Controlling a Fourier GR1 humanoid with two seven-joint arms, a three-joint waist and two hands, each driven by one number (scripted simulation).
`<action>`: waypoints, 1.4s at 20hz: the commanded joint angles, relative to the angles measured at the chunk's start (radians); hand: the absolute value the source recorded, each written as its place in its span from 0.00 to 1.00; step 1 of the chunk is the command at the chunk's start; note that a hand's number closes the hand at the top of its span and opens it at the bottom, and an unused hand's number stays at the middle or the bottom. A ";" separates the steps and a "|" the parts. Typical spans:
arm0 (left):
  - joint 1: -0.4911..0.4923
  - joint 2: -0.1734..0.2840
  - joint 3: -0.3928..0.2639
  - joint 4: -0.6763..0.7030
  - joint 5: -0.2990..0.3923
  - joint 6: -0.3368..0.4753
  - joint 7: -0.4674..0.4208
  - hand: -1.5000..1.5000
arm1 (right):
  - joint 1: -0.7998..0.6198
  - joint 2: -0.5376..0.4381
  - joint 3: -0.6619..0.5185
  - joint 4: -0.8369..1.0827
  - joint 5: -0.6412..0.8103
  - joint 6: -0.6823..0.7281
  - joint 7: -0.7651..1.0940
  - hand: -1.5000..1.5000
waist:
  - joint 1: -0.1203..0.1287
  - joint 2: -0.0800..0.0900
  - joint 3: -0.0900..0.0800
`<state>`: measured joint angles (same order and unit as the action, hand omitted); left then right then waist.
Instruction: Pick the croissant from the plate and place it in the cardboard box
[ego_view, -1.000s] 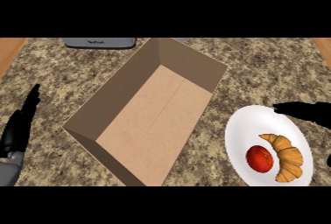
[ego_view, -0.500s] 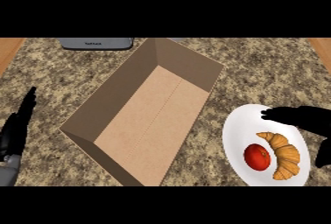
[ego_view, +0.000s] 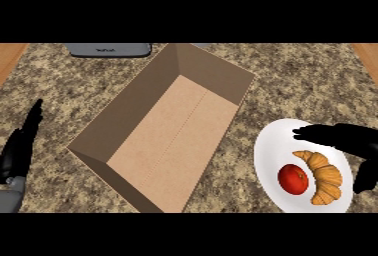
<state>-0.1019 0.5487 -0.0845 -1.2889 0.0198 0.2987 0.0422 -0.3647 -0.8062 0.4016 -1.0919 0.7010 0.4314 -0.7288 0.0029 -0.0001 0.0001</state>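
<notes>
Croissant (ego_view: 323, 179) sits on the plate (ego_view: 275, 141) near the table's right edge, tomato (ego_view: 293, 178) just beside it. Right hand (ego_view: 339, 137) hovers above it, fingers spread, pinching nothing. Box (ego_view: 167, 135) is mid-table; left hand (ego_view: 21, 146) rests straight-fingered at the left edge.

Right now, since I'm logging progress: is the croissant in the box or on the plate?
On the plate. The croissant lies on the white plate beside a tomato; the cardboard box holds nothing.
</notes>
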 joint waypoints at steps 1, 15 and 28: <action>0.007 -0.002 0.027 -0.006 -0.005 -0.030 0.006 0.50 | 0.059 -0.029 -0.027 -0.084 -0.026 0.076 -0.075 0.00 | -0.006 -0.002 0.000; 0.022 -0.081 0.031 -0.067 -0.103 -0.008 0.056 0.50 | 0.111 -0.011 0.012 -0.192 0.054 0.098 0.072 0.00 | -0.001 0.000 0.000; -0.037 -0.070 0.129 -0.008 -0.114 -0.109 0.040 0.50 | 0.139 0.182 -0.063 -0.149 0.183 -0.139 0.107 1.00 | -0.002 0.000 0.000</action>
<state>-0.1212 0.4777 0.0222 -1.3104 -0.0861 0.2118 0.0764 -0.2388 -0.6836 0.3559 -1.2540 0.8479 0.3455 -0.6283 0.0013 -0.0074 -0.0093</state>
